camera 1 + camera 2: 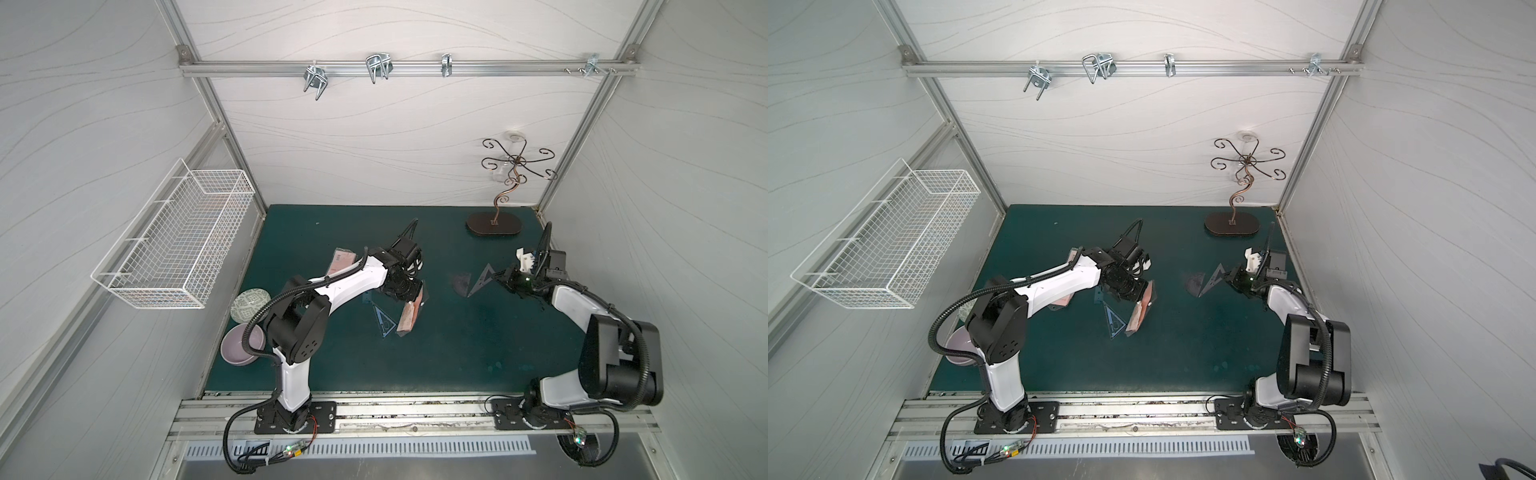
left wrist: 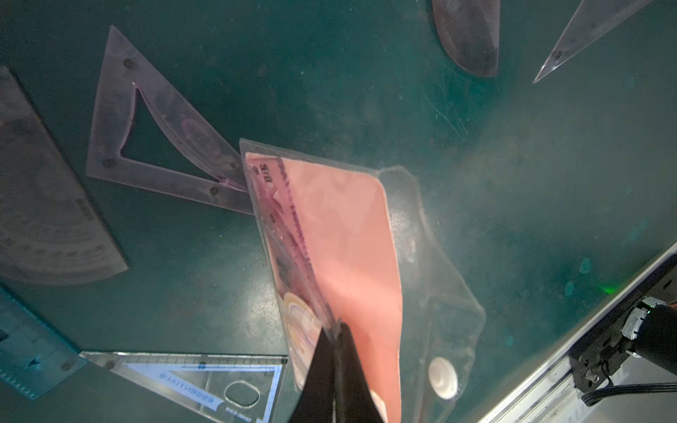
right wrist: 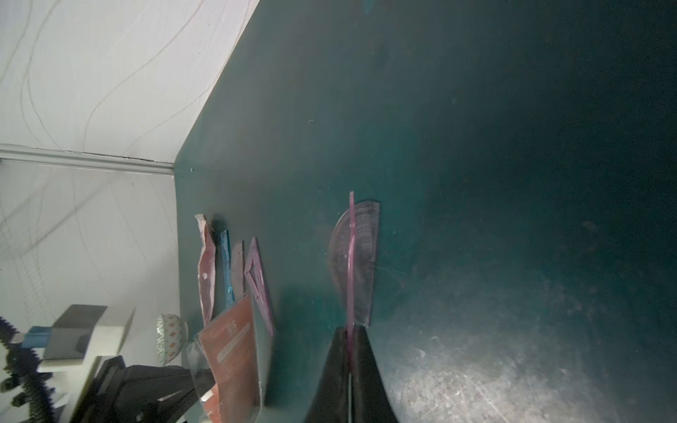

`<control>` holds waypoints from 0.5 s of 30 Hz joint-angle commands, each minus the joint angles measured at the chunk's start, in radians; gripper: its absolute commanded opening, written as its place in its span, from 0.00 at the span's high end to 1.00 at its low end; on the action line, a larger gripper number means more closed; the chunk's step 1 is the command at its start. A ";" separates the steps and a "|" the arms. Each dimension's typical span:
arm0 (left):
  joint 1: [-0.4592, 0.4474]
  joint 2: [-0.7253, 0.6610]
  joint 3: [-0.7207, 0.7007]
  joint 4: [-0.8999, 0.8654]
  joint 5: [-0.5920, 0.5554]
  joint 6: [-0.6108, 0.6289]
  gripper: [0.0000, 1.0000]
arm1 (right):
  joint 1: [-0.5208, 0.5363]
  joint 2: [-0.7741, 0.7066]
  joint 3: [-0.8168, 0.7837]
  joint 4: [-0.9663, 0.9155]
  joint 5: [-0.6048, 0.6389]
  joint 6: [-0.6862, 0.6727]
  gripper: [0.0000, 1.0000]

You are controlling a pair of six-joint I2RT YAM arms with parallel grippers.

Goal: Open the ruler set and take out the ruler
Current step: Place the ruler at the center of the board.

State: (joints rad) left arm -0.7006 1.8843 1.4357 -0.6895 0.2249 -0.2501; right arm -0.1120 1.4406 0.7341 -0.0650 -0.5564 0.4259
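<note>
Green matting covers the counter (image 1: 415, 365) in both top views. Near its middle the left hand (image 1: 409, 293) is clamped on one end of the clear pouch (image 1: 408, 318) and holds it tilted with the gripped end raised, probably so the contents stay within reach. Toward the right edge the right hand (image 1: 498, 279) pinches a purple triangle ruler (image 1: 480, 281) just beside a protractor (image 1: 461, 283) that lies flat, presumably to lay it down there.

From the left wrist, the fingers meet on the pouch's (image 2: 432, 256) rim next to its undone snap (image 2: 443, 377). A pink card (image 2: 351, 238) sits inside, and a straight ruler (image 2: 298, 252) seems to lie against it, so the emptying looks unfinished.

From the right wrist, the triangle ruler (image 3: 351, 256) shows edge-on, squeezed between closed fingers and standing upright in front of the protractor (image 3: 362, 263).
</note>
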 commanded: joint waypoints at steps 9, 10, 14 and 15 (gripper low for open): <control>-0.003 -0.037 -0.006 0.050 0.047 -0.019 1.00 | -0.131 0.432 0.570 -0.434 -0.430 -0.487 1.00; -0.003 -0.036 0.001 0.049 0.054 -0.018 1.00 | -0.125 0.464 0.592 -0.488 -0.441 -0.541 1.00; -0.002 -0.022 0.023 0.051 0.069 -0.025 1.00 | -0.098 0.509 0.599 -0.555 -0.394 -0.646 1.00; -0.003 -0.021 0.026 0.049 0.071 -0.026 1.00 | -0.098 0.535 0.630 -0.609 -0.404 -0.680 1.00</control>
State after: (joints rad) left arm -0.7006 1.8797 1.4246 -0.6659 0.2745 -0.2665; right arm -0.2291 1.9427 1.3258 -0.4625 -0.8825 -0.0704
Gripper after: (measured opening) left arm 0.055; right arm 0.048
